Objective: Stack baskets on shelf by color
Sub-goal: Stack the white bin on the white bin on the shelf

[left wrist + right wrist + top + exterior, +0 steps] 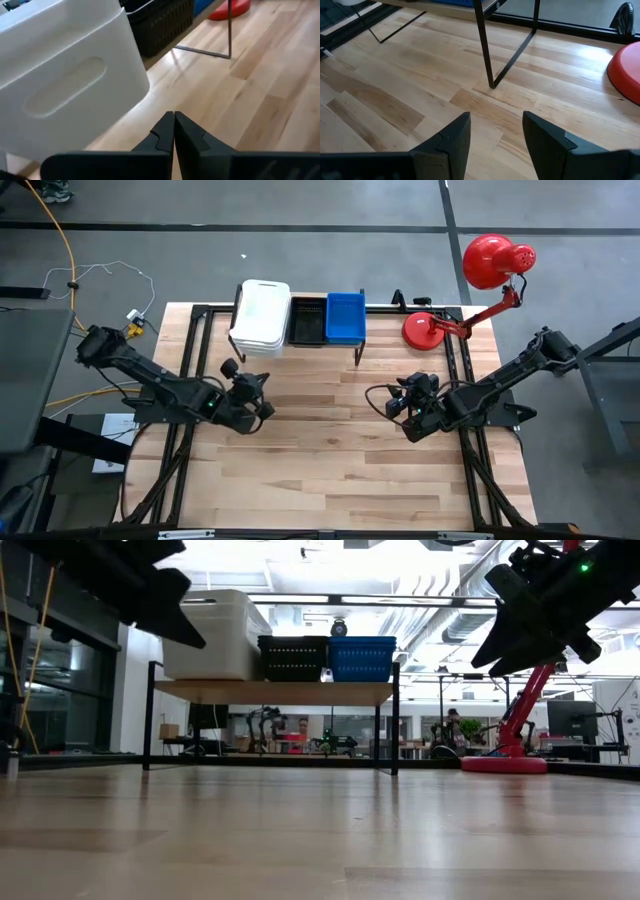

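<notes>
Grey concrete floor surrounds the wooden table (pixel 330 470), with an office space visible beyond it in the low view. Shelf (pixel 270 692) stands at the table's far edge on thin black legs and carries three baskets side by side: white basket (pixel 262 315) on the left, black basket (pixel 306 320) in the middle, blue basket (pixel 345 316) on the right. Red lamp (pixel 470 290) sits just right of the shelf. Left arm reaches inward over the table; left gripper (pixel 262 392) hovers near the white basket, fingers pressed together, holding nothing. Right arm reaches in from the opposite side; right gripper (pixel 393 402) hovers over bare wood, fingers spread apart, empty.
</notes>
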Motion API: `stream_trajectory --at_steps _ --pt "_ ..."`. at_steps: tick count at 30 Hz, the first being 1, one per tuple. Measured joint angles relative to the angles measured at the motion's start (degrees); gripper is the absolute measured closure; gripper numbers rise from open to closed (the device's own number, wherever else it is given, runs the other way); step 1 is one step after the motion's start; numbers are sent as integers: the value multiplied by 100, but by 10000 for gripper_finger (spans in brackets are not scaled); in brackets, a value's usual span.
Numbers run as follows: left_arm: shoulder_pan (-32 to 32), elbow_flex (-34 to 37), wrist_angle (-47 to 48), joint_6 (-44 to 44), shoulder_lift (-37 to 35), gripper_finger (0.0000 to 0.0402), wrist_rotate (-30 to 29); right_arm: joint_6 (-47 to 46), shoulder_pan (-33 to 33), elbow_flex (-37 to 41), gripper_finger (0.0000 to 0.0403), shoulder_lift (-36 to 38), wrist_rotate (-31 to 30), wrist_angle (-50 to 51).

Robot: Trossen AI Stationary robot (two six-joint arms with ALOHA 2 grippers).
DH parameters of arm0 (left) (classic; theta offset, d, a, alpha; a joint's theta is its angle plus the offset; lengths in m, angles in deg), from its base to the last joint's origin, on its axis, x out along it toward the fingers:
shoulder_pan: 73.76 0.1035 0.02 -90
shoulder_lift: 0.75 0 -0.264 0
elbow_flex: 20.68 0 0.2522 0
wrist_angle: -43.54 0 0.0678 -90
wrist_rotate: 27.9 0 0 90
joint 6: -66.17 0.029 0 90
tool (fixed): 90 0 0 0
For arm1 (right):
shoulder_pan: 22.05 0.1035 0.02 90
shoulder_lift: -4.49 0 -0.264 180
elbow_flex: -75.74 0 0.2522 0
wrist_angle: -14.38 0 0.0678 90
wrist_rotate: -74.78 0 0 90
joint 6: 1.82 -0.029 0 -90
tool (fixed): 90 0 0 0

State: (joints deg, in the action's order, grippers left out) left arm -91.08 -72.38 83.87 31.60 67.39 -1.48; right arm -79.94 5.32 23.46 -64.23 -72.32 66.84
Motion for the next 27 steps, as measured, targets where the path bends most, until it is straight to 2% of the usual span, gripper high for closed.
stream_trajectory --at_steps 10,18,27 --pt "657 13 -968 1475 -1 401 144 0 1 0 235 0 -35 -20" --pt "1080 12 -1161 1946 -1 401 246 11 1 0 235 0 -33 -22" --pt "1696 12 -1567 2538 -1 401 797 11 1 0 235 0 -10 -36"
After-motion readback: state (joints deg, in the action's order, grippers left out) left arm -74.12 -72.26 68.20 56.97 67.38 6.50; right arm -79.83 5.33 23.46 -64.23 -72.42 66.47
